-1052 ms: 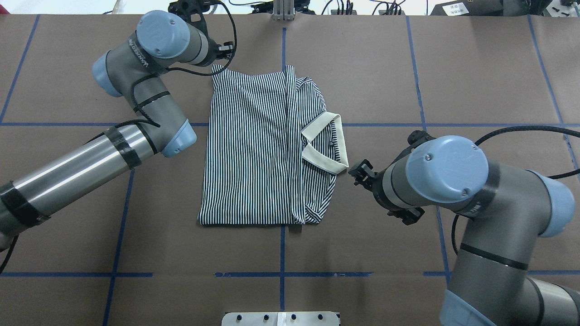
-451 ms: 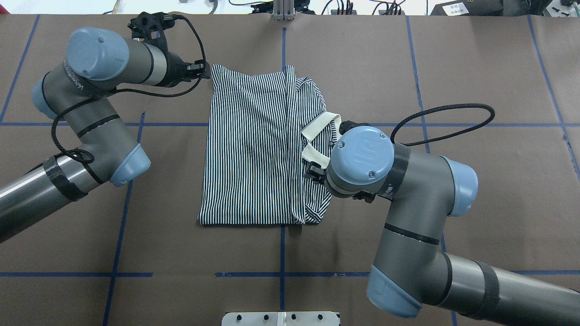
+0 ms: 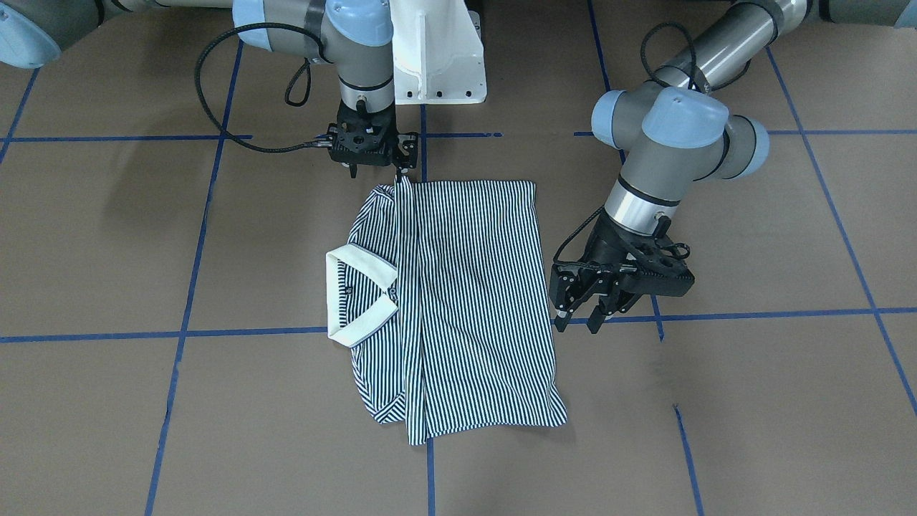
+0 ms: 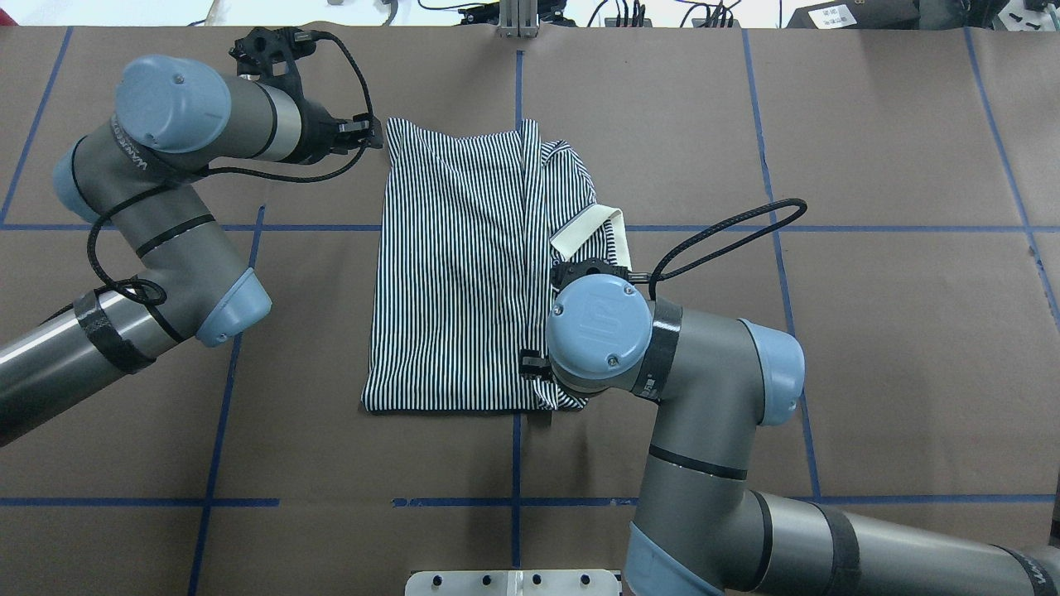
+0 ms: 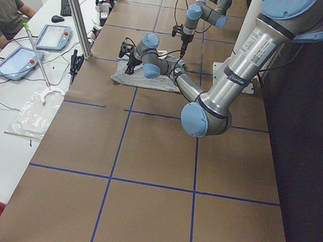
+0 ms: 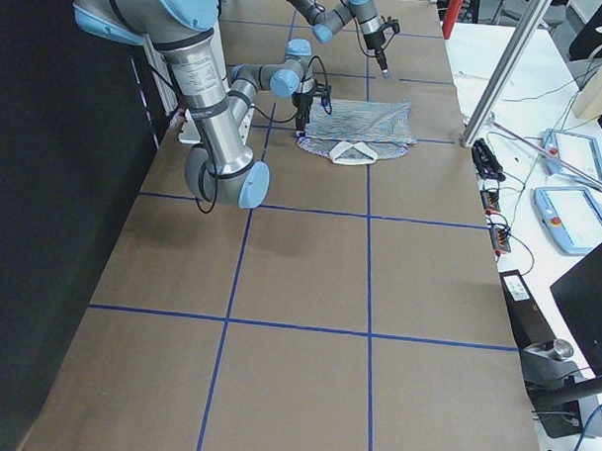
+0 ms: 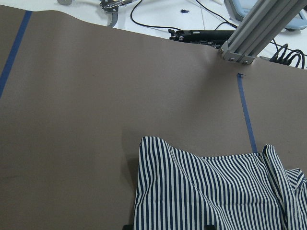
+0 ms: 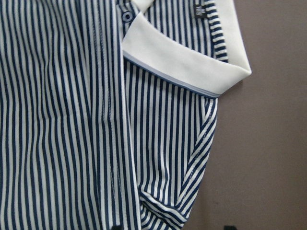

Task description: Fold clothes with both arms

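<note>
The brown tabletop [image 4: 869,331], gridded with blue tape [image 4: 869,499], carries everything. The right arm [image 4: 704,397] bends in over the tabletop's near edge, and the left arm [image 4: 178,257] reaches toward the far left. The striped polo shirt [image 4: 464,273] lies near the middle, folded into a rectangle. The right hand [image 3: 378,170] points down at the shirt's near edge, fingers spread and gripping nothing. The left hand [image 3: 577,319] hangs just beside the shirt's far left corner, fingers apart and empty. The cream collar [image 4: 580,232] faces the right edge.

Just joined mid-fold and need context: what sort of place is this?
Probably a robotics lab: a brown paper-covered table taped into a blue grid, two grey tablet-like control pendants on a white side bench.
</note>
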Robot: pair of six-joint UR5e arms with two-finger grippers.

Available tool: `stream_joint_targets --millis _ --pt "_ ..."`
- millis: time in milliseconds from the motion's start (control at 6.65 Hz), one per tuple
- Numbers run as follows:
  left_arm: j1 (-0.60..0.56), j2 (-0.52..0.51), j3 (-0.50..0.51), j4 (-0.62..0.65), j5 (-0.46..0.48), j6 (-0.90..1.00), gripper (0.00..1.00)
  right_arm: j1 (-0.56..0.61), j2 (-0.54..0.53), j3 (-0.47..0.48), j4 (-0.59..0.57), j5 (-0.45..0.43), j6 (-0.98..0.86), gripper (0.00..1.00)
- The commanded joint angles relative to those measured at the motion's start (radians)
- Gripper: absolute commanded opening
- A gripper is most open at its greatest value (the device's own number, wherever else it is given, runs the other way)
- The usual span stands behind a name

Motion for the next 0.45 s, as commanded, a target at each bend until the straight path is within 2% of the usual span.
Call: stream_joint_targets --millis 0,301 --pt "0.003 0.002 -0.001 0.000 0.000 -0.020 0.58 -0.032 0.015 -0.012 0.001 -0.034 -0.217 0.71" --pt "0.005 0.000 -0.001 0.002 0.000 -0.023 0.58 -0.054 0.027 -0.024 0.001 -0.037 -0.317 0.65"
